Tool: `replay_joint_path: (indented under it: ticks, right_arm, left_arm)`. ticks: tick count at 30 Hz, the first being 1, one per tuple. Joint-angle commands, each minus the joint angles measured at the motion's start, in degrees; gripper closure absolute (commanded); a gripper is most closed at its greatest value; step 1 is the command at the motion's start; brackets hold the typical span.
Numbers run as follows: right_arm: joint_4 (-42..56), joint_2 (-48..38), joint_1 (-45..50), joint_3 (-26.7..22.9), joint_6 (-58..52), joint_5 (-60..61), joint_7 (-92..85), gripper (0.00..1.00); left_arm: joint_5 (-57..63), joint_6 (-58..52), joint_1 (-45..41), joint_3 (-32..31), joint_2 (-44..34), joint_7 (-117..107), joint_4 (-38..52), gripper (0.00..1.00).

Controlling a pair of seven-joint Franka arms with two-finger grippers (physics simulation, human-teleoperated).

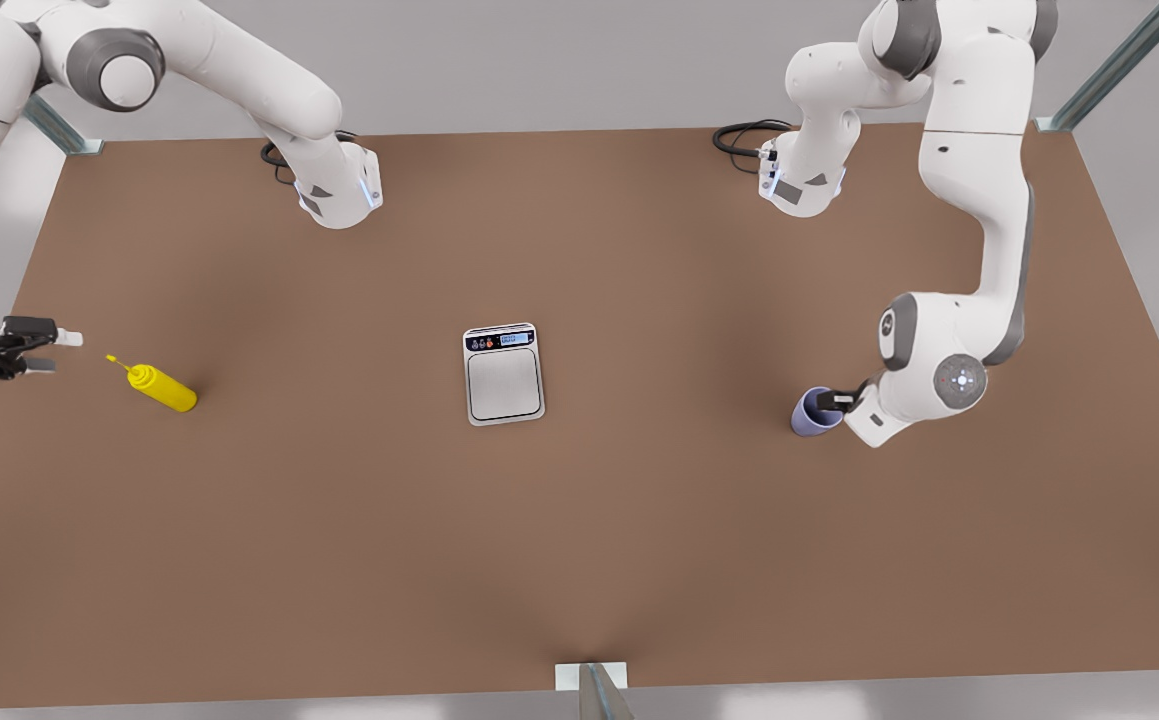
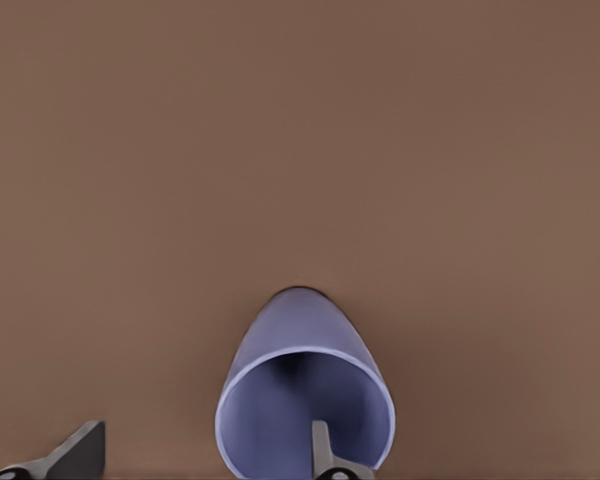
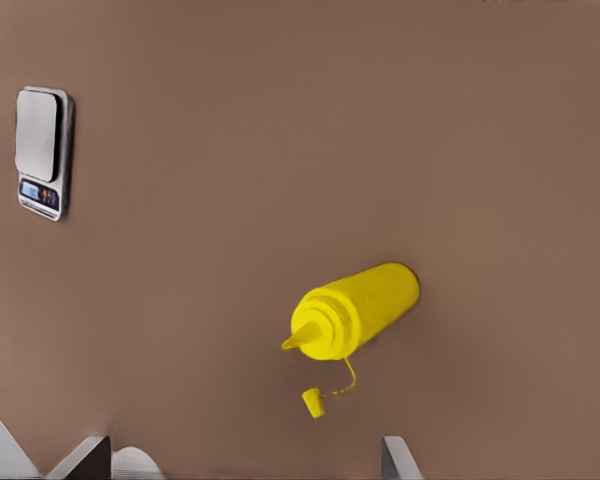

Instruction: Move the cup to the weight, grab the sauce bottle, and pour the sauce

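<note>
Left hand (image 1: pixel 836 400) open astride the cup (image 1: pixel 812 413) rim — right hand (image 1: pixel 51 352) open near the sauce bottle (image 1: pixel 163 388).

— How many things did we count on the table (image 1: pixel 579 560)?
— Three in all: one cup (image 1: pixel 813 412), one scale (image 1: pixel 504 374) and one yellow bottle (image 1: pixel 163 388).
— And the machinery?
— We counted two arms, each with one gripper: the left gripper (image 1: pixel 837 399) and the right gripper (image 1: pixel 57 351).
</note>
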Motion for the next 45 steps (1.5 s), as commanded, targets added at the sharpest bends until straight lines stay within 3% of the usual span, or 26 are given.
replay_joint_path:
  ticks: [1, 3, 5, 6, 9, 16, 18, 20, 22, 24, 25, 29, 31, 35, 45]
  right_arm:
    - [0.1, 1.5, -1.7, 0.0, -3.1, 3.2, -55.3, 0.00]
    - [0.4, 3.1, -2.6, 0.0, -0.9, 8.0, -61.6, 0.00]
    - [0.3, 4.9, -3.7, -0.4, 0.7, 11.4, -64.8, 0.00]
    - [0.2, 6.7, -4.1, -0.7, 2.8, 13.4, -68.7, 0.00]
    - [0.5, 10.5, -6.2, -1.2, 3.1, 16.4, -72.4, 0.00]
    - [0.2, 16.0, -8.3, -1.2, 3.2, 17.5, -75.8, 0.00]
    - [0.2, 16.8, -8.4, -1.2, 2.9, 18.3, -75.8, 0.00]
    - [0.1, 17.4, -8.7, -1.2, 2.8, 18.4, -76.2, 0.00]
    - [0.1, 17.5, -8.7, -1.1, 2.8, 18.8, -76.1, 0.00]
    - [0.0, 18.3, -8.7, -1.1, 2.6, 19.5, -76.2, 0.00]
    - [0.0, 18.4, -8.7, -1.1, 2.6, 19.7, -76.2, 0.00]
    - [-0.1, 19.4, -8.4, -0.8, 2.6, 21.4, -76.5, 0.00]
    - [-0.2, 20.2, -8.3, -0.7, 2.7, 22.0, -76.5, 0.00]
    - [-1.5, 20.3, -7.8, -0.4, 2.7, 22.0, -76.5, 0.00]
    - [-3.1, 20.2, -6.9, -0.4, 2.8, 22.2, -76.6, 0.00]
  left_arm:
    - [0.1, 0.6, 0.1, 0.0, 0.7, -0.1, -0.4, 0.00]
    - [0.1, 0.8, 0.4, 0.0, 1.1, -0.2, -0.7, 0.05]
    - [0.1, 0.9, 0.4, 0.0, 1.2, -0.2, -0.7, 0.46]
    - [0.1, 0.9, 0.4, 0.0, 1.5, -0.3, -0.7, 0.57]
    - [-0.1, 1.0, 0.4, 0.0, 2.1, -0.3, -0.7, 0.79]
    - [-0.5, 0.6, 0.2, 0.0, -0.7, -0.3, 0.2, 0.79]
    - [-0.5, -0.8, -3.8, -0.5, -3.8, -7.5, 2.1, 0.79]
    - [-0.1, -11.1, -5.5, -6.2, -1.9, -18.4, 12.1, 0.79]
    - [-0.2, -15.8, -13.4, -6.4, 0.4, -30.6, 17.9, 0.79]
    - [-0.5, -15.8, -22.6, -6.4, 4.0, -42.6, 22.2, 0.79]
    - [-2.3, -18.2, -25.0, -7.9, 9.0, -51.0, 29.5, 0.79]
    - [-2.4, -18.7, -30.5, -12.9, 22.6, -71.4, 49.0, 0.79]
    - [-2.3, -17.4, -34.4, -12.6, 24.8, -75.4, 52.2, 0.79]
    - [-2.2, -7.4, -37.4, -12.5, 28.6, -76.3, 53.0, 0.79]
    - [-2.0, -1.4, -39.5, -12.4, 32.3, -76.1, 53.6, 0.79]
